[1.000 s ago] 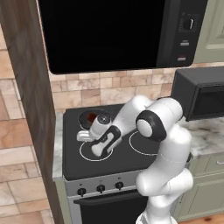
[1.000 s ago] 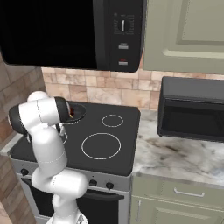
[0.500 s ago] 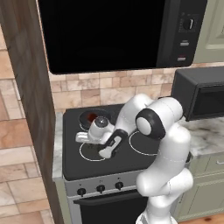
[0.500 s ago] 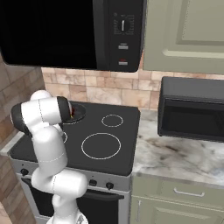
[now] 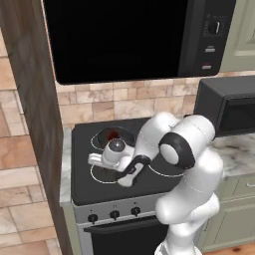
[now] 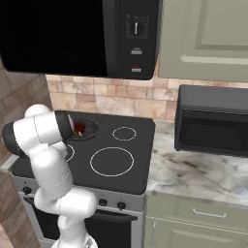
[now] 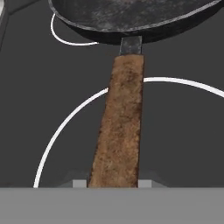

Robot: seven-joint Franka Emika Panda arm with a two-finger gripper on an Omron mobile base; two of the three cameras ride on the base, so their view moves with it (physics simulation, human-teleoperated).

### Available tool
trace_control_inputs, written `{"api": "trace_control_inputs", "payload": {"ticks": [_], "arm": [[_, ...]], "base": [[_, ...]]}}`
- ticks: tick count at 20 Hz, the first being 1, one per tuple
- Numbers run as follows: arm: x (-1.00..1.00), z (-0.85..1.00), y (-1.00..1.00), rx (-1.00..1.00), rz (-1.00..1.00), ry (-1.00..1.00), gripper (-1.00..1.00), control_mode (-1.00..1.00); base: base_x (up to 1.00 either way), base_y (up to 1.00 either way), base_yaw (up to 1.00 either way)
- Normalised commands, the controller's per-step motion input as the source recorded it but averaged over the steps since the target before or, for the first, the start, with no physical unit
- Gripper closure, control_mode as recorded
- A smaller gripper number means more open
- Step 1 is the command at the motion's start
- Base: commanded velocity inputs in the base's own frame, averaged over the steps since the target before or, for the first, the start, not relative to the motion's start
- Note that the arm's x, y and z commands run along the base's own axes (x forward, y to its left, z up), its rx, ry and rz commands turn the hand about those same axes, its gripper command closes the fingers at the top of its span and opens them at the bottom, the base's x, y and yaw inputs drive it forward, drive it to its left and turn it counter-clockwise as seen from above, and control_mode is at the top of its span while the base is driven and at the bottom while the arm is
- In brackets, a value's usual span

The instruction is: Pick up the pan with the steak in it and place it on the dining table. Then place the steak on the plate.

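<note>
With the hand pinching the wooden handle's near end, the pan sits on the stove, its handle running straight away from the fingers.

Since a second ago the arm has lowered its hand a little toward the front left of the stove top, and the wrist in the left base view sits slightly lower and nearer the front edge than before. The gripper, which stood wide apart then, has closed: in the hand view its two tips now press against either side of the brown wooden handle of the pan, near the handle's free end. In the right base view the arm's elbow has dropped slightly
</note>
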Motion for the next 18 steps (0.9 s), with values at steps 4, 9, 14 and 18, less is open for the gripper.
{"api": "trace_control_inputs", "payload": {"ticks": [4,9,14,18], "arm": [[-0.2,0.95,-0.1,0.0,-0.12,0.07,1.0,-1.0],[-0.13,1.0,-0.08,0.02,-0.12,0.03,1.0,-1.0],[-0.02,1.0,-0.06,0.05,-0.11,0.02,1.0,-1.0],[-0.1,1.0,-0.07,0.02,-0.11,0.1,1.0,-1.0]], "base": [[0.0,0.0,0.0],[0.0,0.0,0.0],[0.0,0.0,0.0],[0.0,0.0,0.0]]}}
